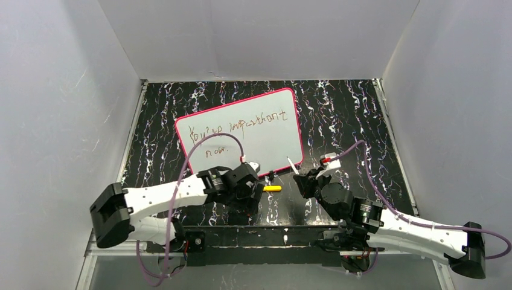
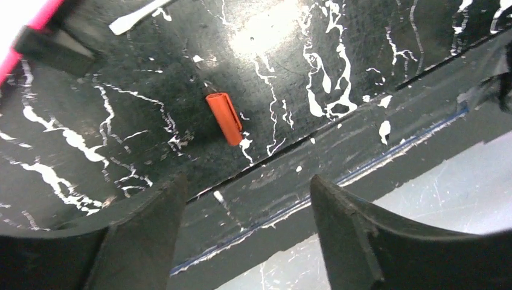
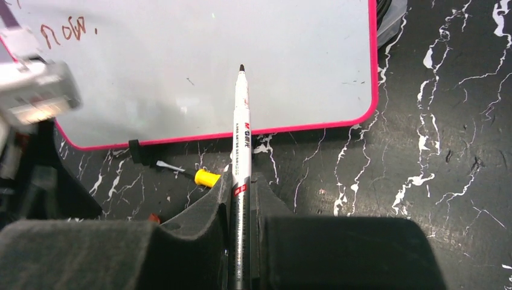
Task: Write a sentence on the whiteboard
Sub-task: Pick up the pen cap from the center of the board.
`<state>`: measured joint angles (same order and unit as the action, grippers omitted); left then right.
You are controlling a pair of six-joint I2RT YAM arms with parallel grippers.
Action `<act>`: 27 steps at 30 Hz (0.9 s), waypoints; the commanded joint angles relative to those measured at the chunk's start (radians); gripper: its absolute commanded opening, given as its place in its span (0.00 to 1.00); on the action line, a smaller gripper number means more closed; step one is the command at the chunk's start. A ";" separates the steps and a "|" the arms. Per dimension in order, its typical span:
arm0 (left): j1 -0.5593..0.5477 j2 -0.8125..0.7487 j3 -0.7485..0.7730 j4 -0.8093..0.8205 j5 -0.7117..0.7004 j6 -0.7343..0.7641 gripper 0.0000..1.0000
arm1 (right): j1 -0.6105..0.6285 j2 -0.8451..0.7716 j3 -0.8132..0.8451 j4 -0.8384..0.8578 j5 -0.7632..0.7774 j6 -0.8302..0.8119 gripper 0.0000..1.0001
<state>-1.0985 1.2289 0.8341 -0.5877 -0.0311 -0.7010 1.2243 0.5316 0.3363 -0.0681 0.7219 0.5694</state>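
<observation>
Apparently near done: sentence [image 1: 238,128] fills two lines on the whiteboard [image 1: 275,142] mid-table, ending in a dot; right gripper [image 3: 240,181] pinches the uncapped marker [image 3: 241,115], left gripper [image 2: 247,181] spread, empty; capping likely left

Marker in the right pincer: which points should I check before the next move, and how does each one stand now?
1. Marker held between the fingers of the right pincer: ok.
2. Marker uncapped, tip exposed: ok.
3. Tip touching the whiteboard: cannot tell.
4. Free space to the right of the sentence: ok.
5. Left pincer open and empty: ok.
</observation>
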 commanded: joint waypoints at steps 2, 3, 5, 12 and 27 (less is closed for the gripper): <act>-0.024 0.093 -0.014 0.114 -0.020 -0.041 0.60 | -0.002 0.035 0.029 0.080 0.087 0.013 0.01; -0.024 0.112 -0.014 0.116 -0.022 -0.044 0.58 | -0.002 0.036 0.033 0.078 0.088 0.014 0.01; -0.025 0.141 -0.018 0.119 -0.025 -0.049 0.55 | -0.001 0.034 0.034 0.077 0.084 0.014 0.01; -0.024 0.233 -0.033 0.157 -0.013 -0.078 0.34 | -0.002 0.026 0.023 0.094 0.080 0.014 0.01; -0.024 0.306 0.011 0.137 -0.022 -0.057 0.35 | -0.002 0.027 0.011 0.096 0.080 0.021 0.01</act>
<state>-1.1198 1.5124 0.8246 -0.4286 -0.0429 -0.7700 1.2240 0.5644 0.3363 -0.0254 0.7647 0.5735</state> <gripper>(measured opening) 0.352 0.189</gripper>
